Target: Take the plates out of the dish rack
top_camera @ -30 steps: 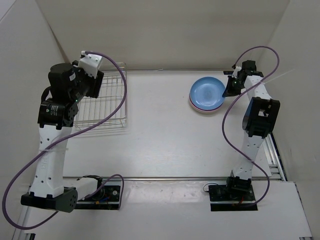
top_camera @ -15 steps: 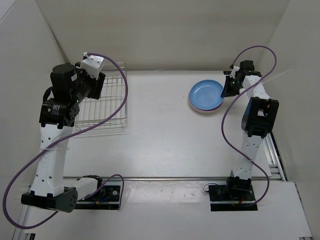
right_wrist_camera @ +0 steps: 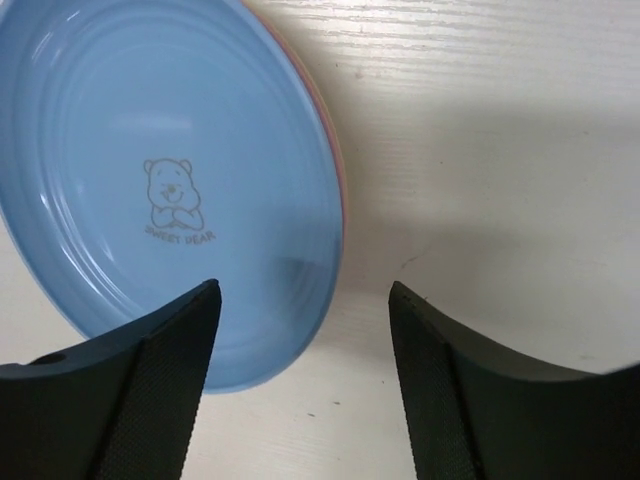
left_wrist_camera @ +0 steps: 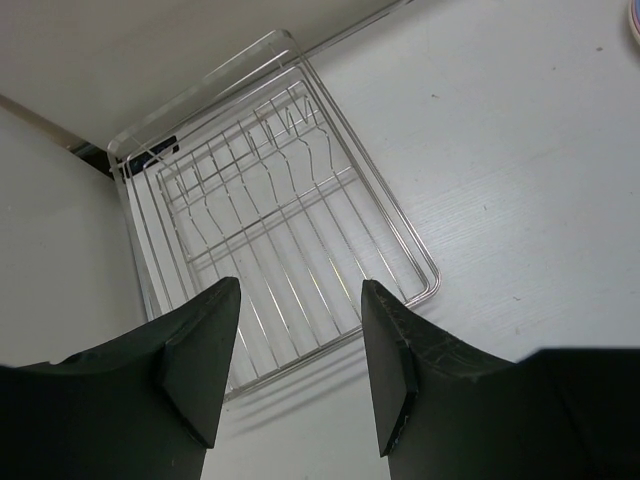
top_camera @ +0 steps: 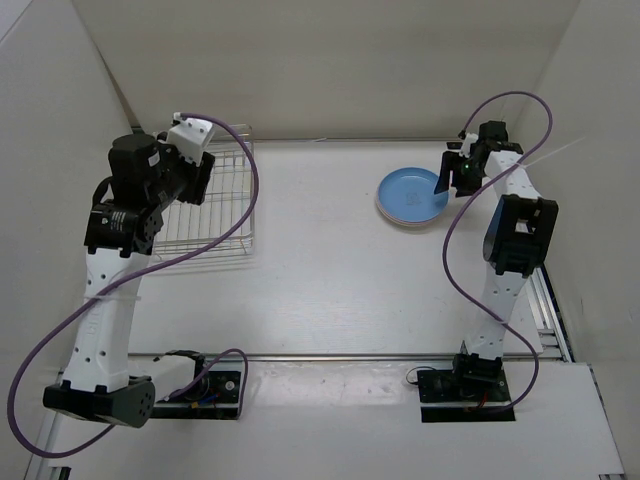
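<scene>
Now left gripper [left_wrist_camera: 298, 292] spread wide, empty, above dish rack [left_wrist_camera: 270, 210]; no plates inside. Farther right, right gripper [right_wrist_camera: 302, 292] open, empty, over blue plate [right_wrist_camera: 150, 180] stacked on pink plate [right_wrist_camera: 342, 190]; unloading looks complete.

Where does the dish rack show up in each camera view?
Top external: rack at far left, partly under the left arm.
Left wrist: rack fills the centre, no plates in it.
Right wrist: not in view.
Shared landmark: the white table, seen in all three.
</scene>
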Available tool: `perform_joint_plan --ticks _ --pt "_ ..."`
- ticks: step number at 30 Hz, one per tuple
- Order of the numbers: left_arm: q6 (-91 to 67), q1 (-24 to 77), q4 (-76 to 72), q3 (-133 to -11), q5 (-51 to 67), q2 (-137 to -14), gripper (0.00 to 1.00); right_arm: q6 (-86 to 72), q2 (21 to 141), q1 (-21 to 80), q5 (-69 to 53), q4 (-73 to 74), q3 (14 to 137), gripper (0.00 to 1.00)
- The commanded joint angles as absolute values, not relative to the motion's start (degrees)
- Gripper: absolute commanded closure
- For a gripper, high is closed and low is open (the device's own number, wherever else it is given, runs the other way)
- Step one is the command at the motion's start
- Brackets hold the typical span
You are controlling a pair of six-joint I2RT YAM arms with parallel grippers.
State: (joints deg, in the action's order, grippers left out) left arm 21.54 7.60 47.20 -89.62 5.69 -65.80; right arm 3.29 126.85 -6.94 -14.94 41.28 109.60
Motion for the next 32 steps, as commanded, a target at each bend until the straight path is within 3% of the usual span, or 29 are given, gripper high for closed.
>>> perform_joint_plan --ticks 1,4,6,7,9,17,24,32 --pt "20.40 6.68 45.97 -87.10 7.03 -63.46 0.38 4.22 121.47 -6.77 -13.89 41.66 109.42 0.27" --pt "17.86 4.32 43.61 -84.21 8.26 -62.76 0.38 4.22 119.98 -6.77 -13.27 41.66 108.11 0.23" --pt "16.35 3.00 42.02 -79.91 8.26 -62.05 0.29 4.22 117.87 -8.08 -13.97 41.66 107.32 0.05" --pt "15.04 1.60 41.23 -78.33 8.26 -60.75 0.12 4.22 115.77 -9.22 -14.50 41.66 106.10 0.02" --pt "13.89 -0.25 38.85 -73.58 9.57 -59.95 0.00 3.69 113.04 -10.63 -15.29 41.66 104.68 0.00" --pt "9.49 -11.05 32.44 -64.34 11.34 -59.41 0.00 8.43 90.64 -18.71 -17.40 41.66 90.19 0.00" --pt "8.44 -22.48 31.90 -65.65 14.77 -63.19 0.00 12.04 71.57 -23.11 -16.79 41.05 76.13 0.00" --pt "11.25 -27.33 29.18 -65.82 14.05 -65.82 0.00 10.99 64.60 -23.73 -18.11 41.04 70.75 0.00"
